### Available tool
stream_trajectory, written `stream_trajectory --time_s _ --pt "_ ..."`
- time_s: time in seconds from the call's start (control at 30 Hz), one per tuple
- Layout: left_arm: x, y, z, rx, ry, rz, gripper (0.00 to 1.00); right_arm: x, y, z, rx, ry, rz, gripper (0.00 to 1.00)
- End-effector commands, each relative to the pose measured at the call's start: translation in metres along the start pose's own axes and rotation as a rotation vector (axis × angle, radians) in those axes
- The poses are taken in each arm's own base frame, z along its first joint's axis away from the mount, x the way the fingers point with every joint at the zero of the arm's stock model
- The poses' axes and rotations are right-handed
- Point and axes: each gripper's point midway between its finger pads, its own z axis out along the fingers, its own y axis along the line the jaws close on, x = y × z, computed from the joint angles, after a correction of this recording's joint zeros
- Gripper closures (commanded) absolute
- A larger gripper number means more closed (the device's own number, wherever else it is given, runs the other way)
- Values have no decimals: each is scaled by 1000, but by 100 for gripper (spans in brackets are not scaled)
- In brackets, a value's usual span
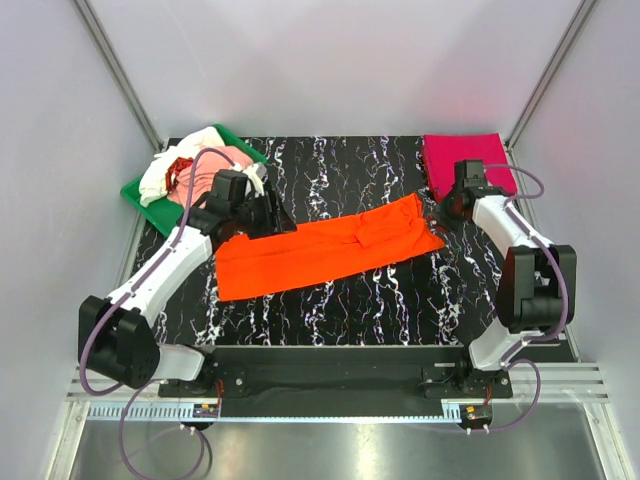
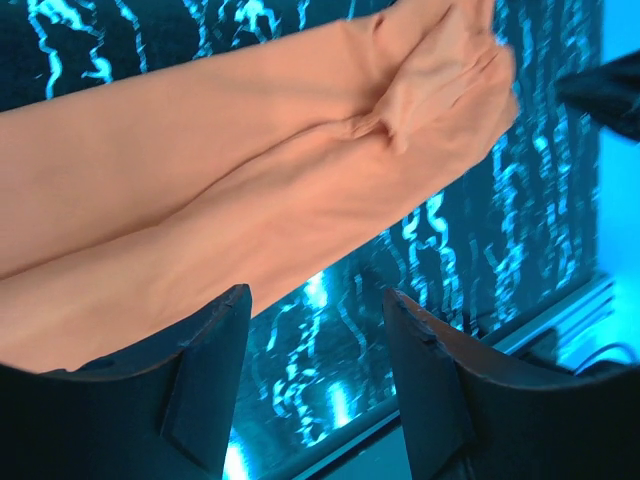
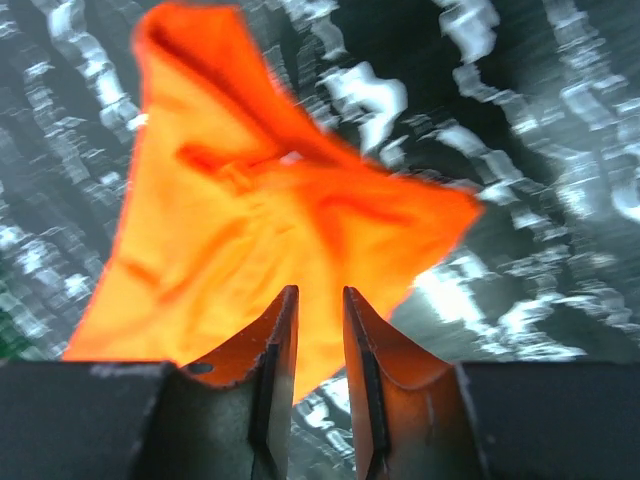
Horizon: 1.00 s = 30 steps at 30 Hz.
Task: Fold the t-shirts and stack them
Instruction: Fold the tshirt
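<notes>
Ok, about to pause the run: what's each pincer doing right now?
Left pincer: open, empty, at the orange shirt's edge.
Right pincer: slightly open over the shirt's end, not clearly gripping it.

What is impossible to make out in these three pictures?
- Top view: the left arm covers part of the pile of t-shirts on the green tray, so they cannot be counted.
- Top view: the right arm hides a corner of the magenta t-shirt.
- Right wrist view: blur; whether the right gripper pinches the orange t-shirt is unclear.
- Left wrist view: the left edge cuts off the orange t-shirt.
</notes>
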Motion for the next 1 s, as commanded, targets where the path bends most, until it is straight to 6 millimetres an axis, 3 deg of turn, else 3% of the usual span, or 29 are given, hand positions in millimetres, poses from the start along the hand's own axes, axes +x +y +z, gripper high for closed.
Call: stream_trajectory --time_s 0.0,0.03,0.07,0.23,0.33,0.53,0.6,0.77,0.87,0.97 --pt "-2 -1 -15 18 3 103 40 24 36 -8 -135 57 72 68" --pt "-4 2 -15 8 -2 119 40 21 49 -4 -190 34 70 68" --pt "-5 3 -16 5 -4 120 40 33 49 3 -188 45 70 68" --pt "-11 -6 -25 46 -20 150 39 44 39 51 -108 80 31 69" --pt "-17 6 -34 -18 -67 172 38 49 37 74 -102 110 -42 69" --pt "-27 12 -51 -66 -134 179 35 33 52 100 -131 86 -170 69" --pt "-25 10 -50 -49 -124 175 35 17 73 103 -173 63 -206 69" --pt "-3 9 -42 -1 -49 142 37 -4 120 135 -283 72 -256 69" --pt "24 18 -32 4 36 116 38 -18 163 146 -414 84 -299 68" --pt "57 23 -21 12 133 80 41 -34 199 142 -528 79 -347 67"
